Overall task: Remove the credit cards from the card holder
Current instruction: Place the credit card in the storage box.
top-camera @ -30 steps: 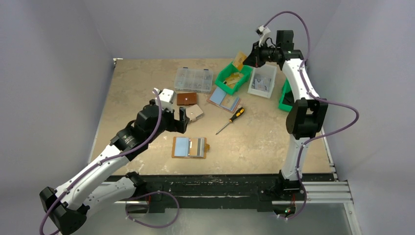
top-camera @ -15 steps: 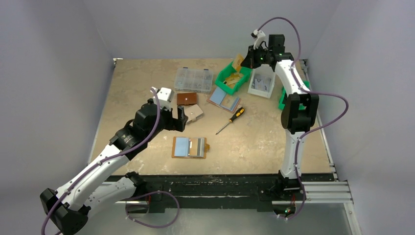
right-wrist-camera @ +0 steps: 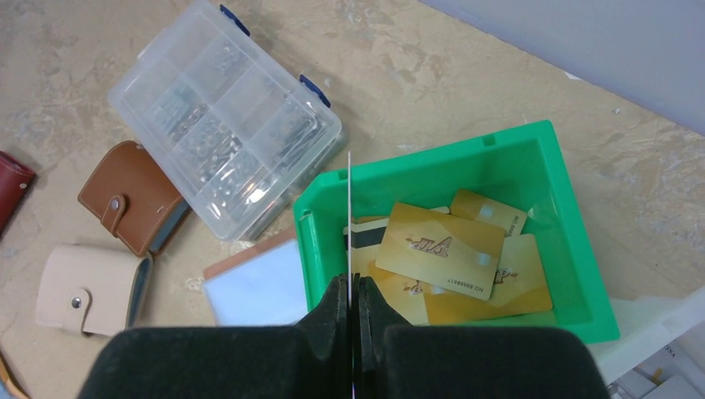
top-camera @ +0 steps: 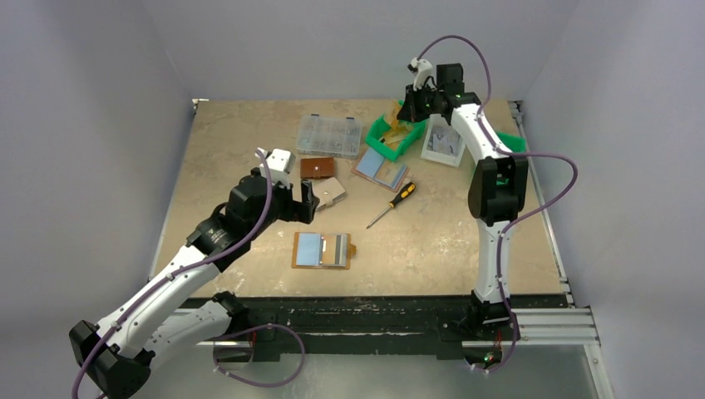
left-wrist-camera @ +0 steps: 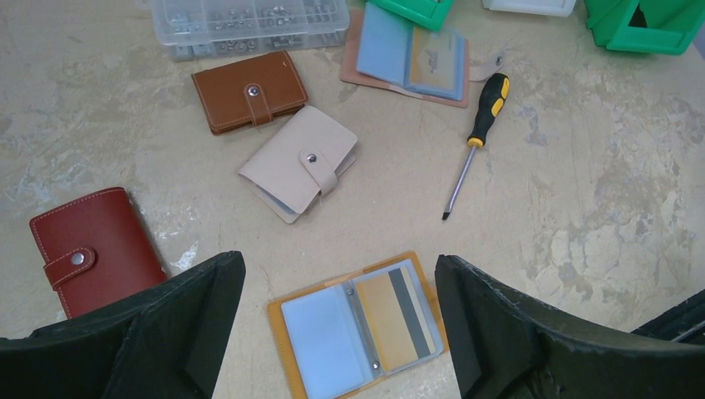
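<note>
The mustard card holder (top-camera: 322, 249) lies open on the table near the front edge. In the left wrist view the card holder (left-wrist-camera: 357, 326) shows a pale blue sleeve on its left half. A gold credit card with a grey stripe (left-wrist-camera: 397, 307) sits in its right sleeve. My left gripper (left-wrist-camera: 337, 274) hangs above it, open and holding nothing. My right gripper (right-wrist-camera: 351, 287) is shut on a credit card (right-wrist-camera: 349, 216), seen edge-on as a thin line. It is above the far-left part of a green bin (right-wrist-camera: 574, 274) that holds several gold cards (right-wrist-camera: 441, 249). Seen from above, the right gripper (top-camera: 408, 110) is at the back of the table.
A clear parts box (top-camera: 330, 135), a brown wallet (top-camera: 317, 168), a beige wallet (top-camera: 332, 191) and a pinkish open holder (top-camera: 381, 169) lie behind the card holder. A screwdriver (top-camera: 392, 204) lies to its right. A red wallet (left-wrist-camera: 96, 249) is under my left arm. A white tray (top-camera: 443, 143) stands beside the green bin.
My right arm has swung left with its card, from beyond the green bin's far side to above it. The left arm has hardly moved.
</note>
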Tool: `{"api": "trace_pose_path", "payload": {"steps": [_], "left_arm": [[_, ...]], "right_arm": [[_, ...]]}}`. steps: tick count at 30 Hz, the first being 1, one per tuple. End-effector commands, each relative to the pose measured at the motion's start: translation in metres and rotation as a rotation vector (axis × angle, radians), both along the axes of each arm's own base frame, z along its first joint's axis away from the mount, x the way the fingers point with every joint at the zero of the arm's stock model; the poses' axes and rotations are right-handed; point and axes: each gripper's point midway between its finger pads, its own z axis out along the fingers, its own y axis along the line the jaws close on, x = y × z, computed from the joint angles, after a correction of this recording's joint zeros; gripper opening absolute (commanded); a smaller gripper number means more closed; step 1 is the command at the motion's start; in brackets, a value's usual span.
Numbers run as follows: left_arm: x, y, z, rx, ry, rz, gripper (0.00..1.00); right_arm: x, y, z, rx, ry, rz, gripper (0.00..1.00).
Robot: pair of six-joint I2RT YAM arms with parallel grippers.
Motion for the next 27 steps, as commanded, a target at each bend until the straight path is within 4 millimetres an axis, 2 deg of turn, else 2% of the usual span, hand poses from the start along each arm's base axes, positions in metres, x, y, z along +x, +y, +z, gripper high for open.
{"api": "trace_pose_path", "payload": {"steps": [1, 16, 19, 21, 23, 24, 25, 27], "left_arm": [[0.003, -0.002, 0.014, -0.031, -0.047, -0.010, 0.91], [0.004, -0.001, 0.014, -0.034, -0.046, -0.010, 0.91], [0.004, -0.001, 0.013, -0.033, -0.044, -0.008, 0.91], [0.004, -0.001, 0.012, -0.034, -0.043, -0.007, 0.91], [0.005, -0.001, 0.012, -0.033, -0.043, -0.007, 0.91], [0.005, -0.001, 0.011, -0.033, -0.041, -0.007, 0.91], [0.005, -0.001, 0.012, -0.033, -0.042, -0.006, 0.91], [0.005, 0.000, 0.011, -0.030, -0.041, -0.004, 0.91]], "right_arm": [[0.011, -0.001, 0.017, -0.017, -0.071, -0.012, 0.02], [0.004, 0.006, -0.017, 0.008, 0.017, -0.003, 0.05], [0.006, 0.006, -0.023, 0.006, 0.029, -0.024, 0.11], [0.015, -0.004, -0.030, -0.045, 0.024, -0.100, 0.27], [0.031, -0.025, -0.031, -0.148, -0.013, -0.233, 0.29], [0.037, -0.036, -0.027, -0.192, -0.036, -0.290, 0.38], [0.043, -0.045, -0.021, -0.223, -0.060, -0.338, 0.42], [0.048, -0.059, -0.006, -0.257, -0.102, -0.398, 0.46]]}}
